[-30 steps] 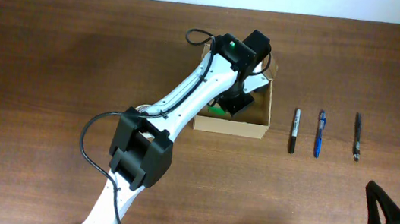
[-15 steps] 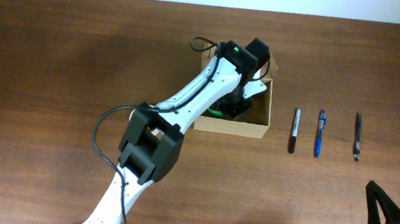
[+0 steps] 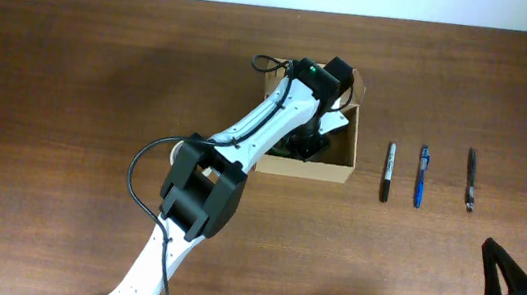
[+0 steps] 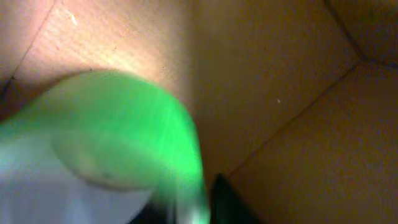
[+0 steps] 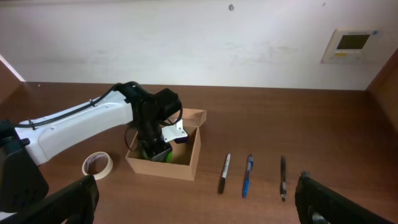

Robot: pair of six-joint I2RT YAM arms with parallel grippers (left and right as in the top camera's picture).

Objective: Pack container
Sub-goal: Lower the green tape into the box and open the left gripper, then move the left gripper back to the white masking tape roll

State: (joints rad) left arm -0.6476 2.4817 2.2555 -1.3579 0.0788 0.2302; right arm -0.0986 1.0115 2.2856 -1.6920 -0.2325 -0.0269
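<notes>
Container (image 3: 326, 170) | left jaws inside, green object (image 4: 124, 112) close | right jaws spread

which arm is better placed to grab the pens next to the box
Right, probably: right fingers stand open and empty on the side of the pens, while the left arm reaches into the container.

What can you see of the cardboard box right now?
The container is a small tan cardboard box with plain sides, sitting upright on the wooden table near its middle. Its top is open, with a flap raised at the far side. The left gripper reaches down inside it, where a green object shows.
</notes>
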